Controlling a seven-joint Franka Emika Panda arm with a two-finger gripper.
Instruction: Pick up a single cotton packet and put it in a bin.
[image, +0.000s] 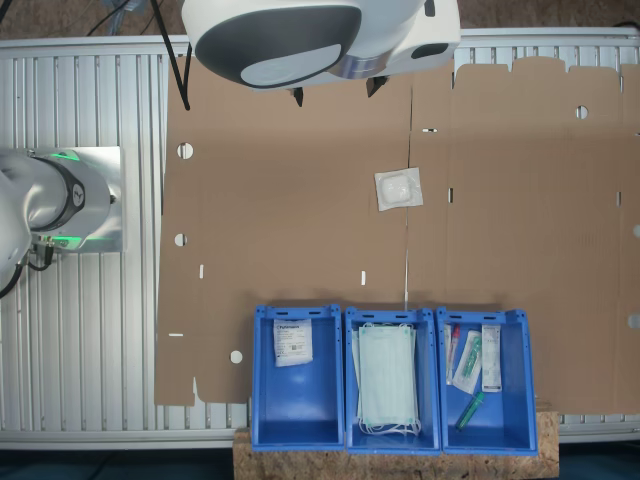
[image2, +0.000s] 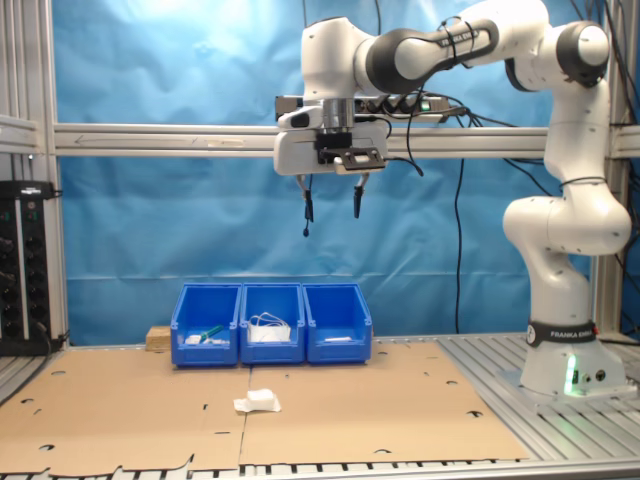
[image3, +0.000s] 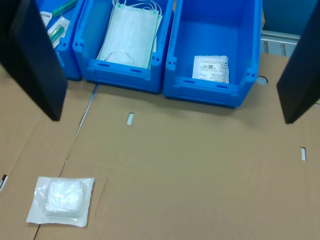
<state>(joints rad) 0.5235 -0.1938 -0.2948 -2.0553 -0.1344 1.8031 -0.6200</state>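
Second exterior view: cotton packet (image2: 258, 401) on cardboard, well below open hand (image2: 331, 212)

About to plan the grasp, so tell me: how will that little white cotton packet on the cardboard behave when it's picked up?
The cotton packet looks thin-edged and film-like, so probably floppy and very light. Its padded middle likely compresses. Lying flat on the cardboard, it shouldn't roll, though it may slide.

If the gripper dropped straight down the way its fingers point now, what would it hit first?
Probably bare cardboard sheet. The gripper hangs open, high above it, fingers pointing down. The cotton packet lies off to one side of that line, though depth is hard to judge.
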